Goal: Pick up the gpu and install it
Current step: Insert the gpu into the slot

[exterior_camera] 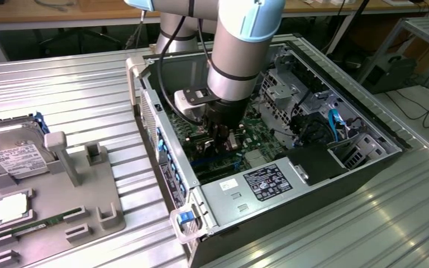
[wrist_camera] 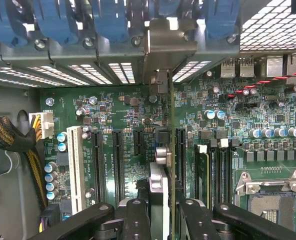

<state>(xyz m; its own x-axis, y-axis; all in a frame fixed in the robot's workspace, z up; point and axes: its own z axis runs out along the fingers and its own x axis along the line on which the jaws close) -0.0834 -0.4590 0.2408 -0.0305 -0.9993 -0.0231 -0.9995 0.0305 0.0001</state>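
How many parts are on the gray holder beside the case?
3: hard drive at its far end, square chip in the middle, green memory stick nearer the camera; none looks hidden.

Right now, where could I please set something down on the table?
Bare table between the grey fixture and the case, and on the exterior view's right of the case. Inside the case is crowded around the gpu.
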